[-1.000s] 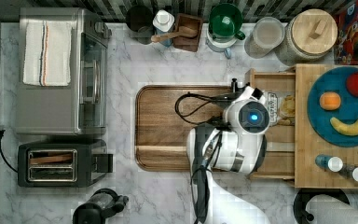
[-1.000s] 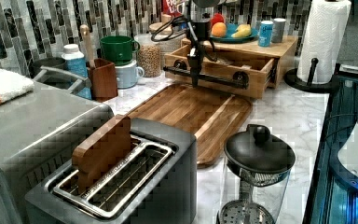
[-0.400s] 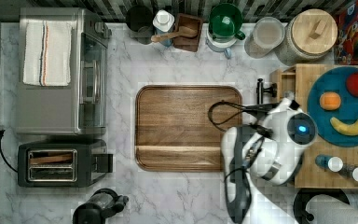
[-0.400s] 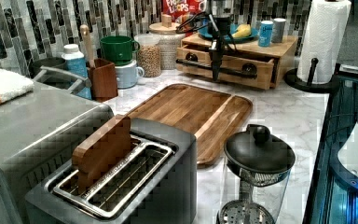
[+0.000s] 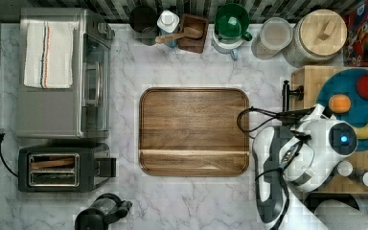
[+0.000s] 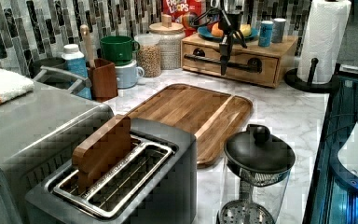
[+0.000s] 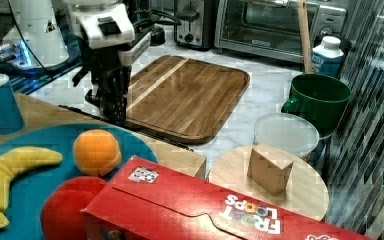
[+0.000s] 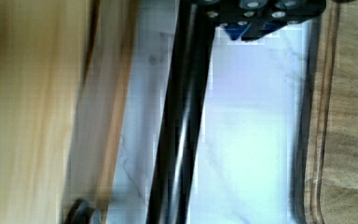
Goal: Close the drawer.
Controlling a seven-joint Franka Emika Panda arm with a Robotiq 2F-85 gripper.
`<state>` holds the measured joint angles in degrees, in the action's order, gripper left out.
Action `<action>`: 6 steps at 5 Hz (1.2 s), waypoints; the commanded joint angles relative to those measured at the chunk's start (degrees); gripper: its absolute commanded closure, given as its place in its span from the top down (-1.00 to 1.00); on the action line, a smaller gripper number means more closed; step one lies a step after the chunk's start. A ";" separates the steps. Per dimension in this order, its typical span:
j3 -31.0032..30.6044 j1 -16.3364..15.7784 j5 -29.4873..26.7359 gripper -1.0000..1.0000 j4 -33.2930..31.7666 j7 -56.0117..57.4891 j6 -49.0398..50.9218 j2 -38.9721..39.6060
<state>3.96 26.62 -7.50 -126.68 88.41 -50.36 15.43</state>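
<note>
My pincer (image 6: 224, 65) hangs at the drawer's (image 6: 233, 63) black bar handle (image 6: 214, 60); whether its fingers are spread I cannot tell. From the left view the drawer front sits flush in its bamboo block; the top view hides it under the arm.

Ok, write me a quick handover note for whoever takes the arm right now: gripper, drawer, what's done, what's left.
Gripper: hanging in front of the drawer's handle; whether the fingers are open or shut cannot be told.
Drawer: looks pushed in, its front flush with the bamboo block under the blue plate. The tray lies free on the counter.
Done: the drawer appears closed.
Left: probably just back the arm off and confirm the front sits flush.
</note>
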 commanded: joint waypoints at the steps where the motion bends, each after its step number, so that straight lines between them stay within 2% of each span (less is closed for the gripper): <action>1: 4.02 4.41 0.35 -1.00 6.03 0.29 -2.12 1.79; 6: 4.06 4.37 0.33 -1.00 6.04 0.31 -2.10 1.80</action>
<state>3.74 26.82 -7.88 -125.33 88.69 -48.71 16.16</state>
